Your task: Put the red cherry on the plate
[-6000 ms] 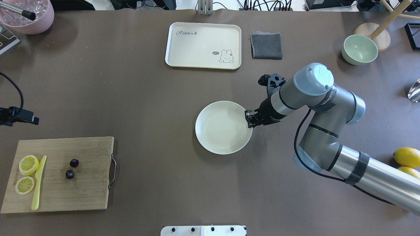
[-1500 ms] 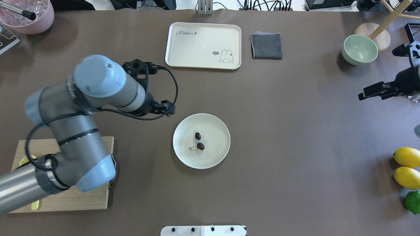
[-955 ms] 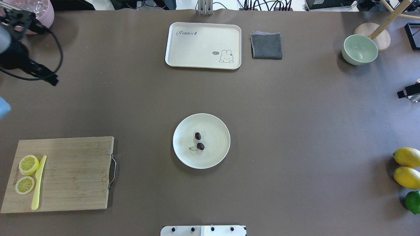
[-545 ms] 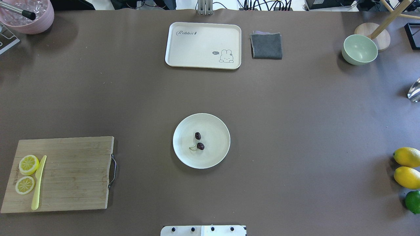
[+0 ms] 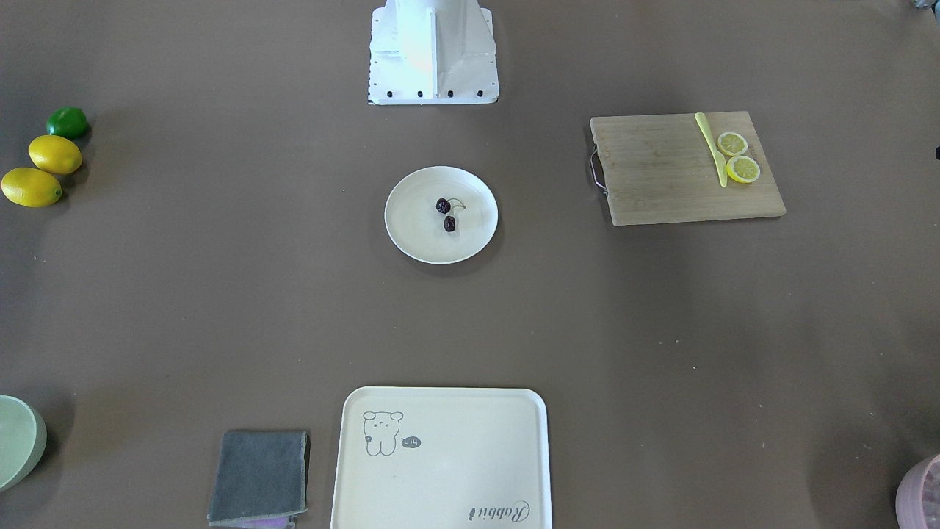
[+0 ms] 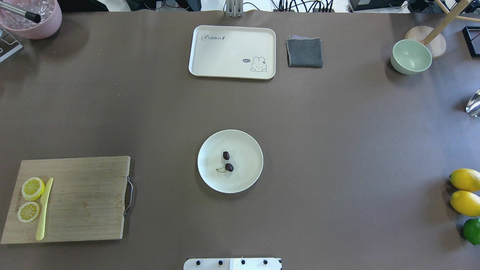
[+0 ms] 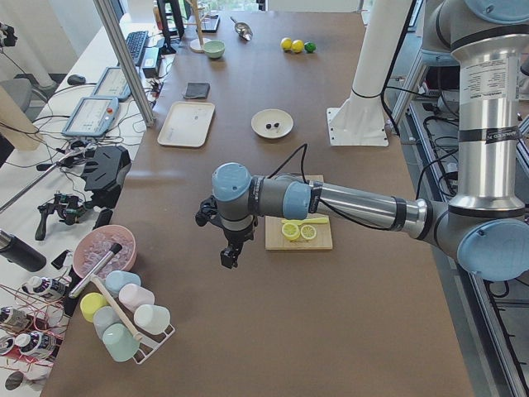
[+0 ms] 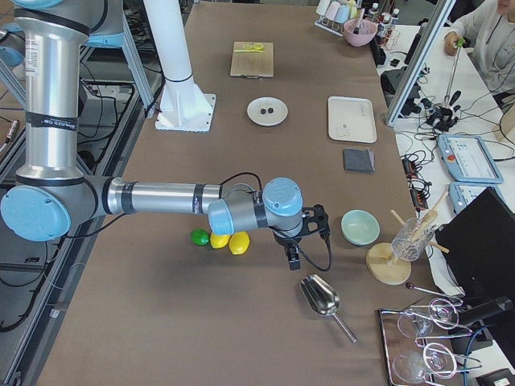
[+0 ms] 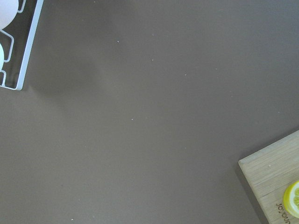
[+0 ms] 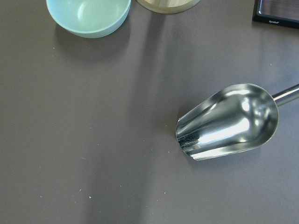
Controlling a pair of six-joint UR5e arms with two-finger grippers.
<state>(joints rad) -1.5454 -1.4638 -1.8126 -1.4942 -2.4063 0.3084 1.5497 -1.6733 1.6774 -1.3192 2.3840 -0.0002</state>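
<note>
Red cherry (image 6: 229, 167) lies inside the plate (image 6: 247, 178), a pair of two dark fruits close to the middle, one toward 12 o'clock and one toward 6 o'clock. Their thin green stem curves out toward 8 o'clock, and nothing holds them.

Seen in the overhead view, the plate stands in the middle of the brown table. From the plate, the cream rabbit tray (image 6: 232, 45) is at 12 o'clock, with a folded grey cloth (image 6: 304, 52) just beside it at its 3 o'clock. A pale green bowl (image 6: 411, 56) is at 2 o'clock, well apart. At 8 o'clock is the wooden cutting board (image 6: 86, 198), which carries two lemon slices (image 6: 32, 188) and a yellow plastic knife (image 6: 44, 210) along its far-left edge. Two lemons (image 6: 465, 179) and a lime (image 6: 471, 230) sit at 4 o'clock near the table edge.

Both arms are far from the plate. The left gripper (image 7: 229, 254) hangs pointing down over bare table past the cutting board; I cannot tell how its fingers stand. The right gripper (image 8: 293, 259) hangs near the lemons and above a metal scoop (image 10: 229, 121); there too I cannot tell.
</note>
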